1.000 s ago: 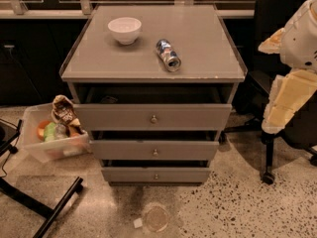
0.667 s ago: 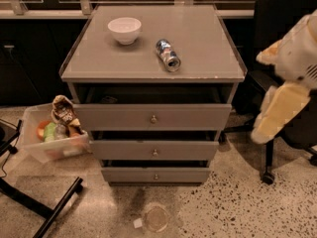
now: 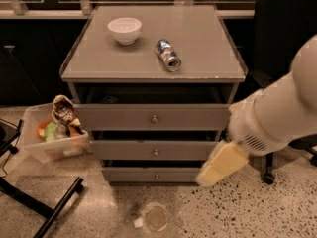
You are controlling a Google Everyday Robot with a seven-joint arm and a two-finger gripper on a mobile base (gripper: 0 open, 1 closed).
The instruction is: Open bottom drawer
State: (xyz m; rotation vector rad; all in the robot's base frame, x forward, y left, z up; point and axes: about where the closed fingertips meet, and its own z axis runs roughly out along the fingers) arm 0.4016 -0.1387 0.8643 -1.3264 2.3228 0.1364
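Note:
The bottom drawer (image 3: 148, 175) is the lowest, slimmest grey front of the grey cabinet (image 3: 148, 68), with a small round metal knob (image 3: 156, 176) at its centre. Its front sits close to the cabinet, with a dark gap above it. My white arm (image 3: 277, 115) comes in from the right. My cream-coloured gripper (image 3: 210, 175) hangs at its end, next to the right end of the bottom drawer front, well to the right of the knob. It holds nothing that I can see.
A white bowl (image 3: 124, 29) and a can lying on its side (image 3: 168, 55) are on the cabinet top. A clear bin of snacks (image 3: 52, 138) stands at the left, a black chair (image 3: 285, 38) at the right. A round lid (image 3: 156, 218) lies on the floor in front.
My arm has swung down and to the left, from beside the chair to the right side of the lower drawers. The drawers have not moved.

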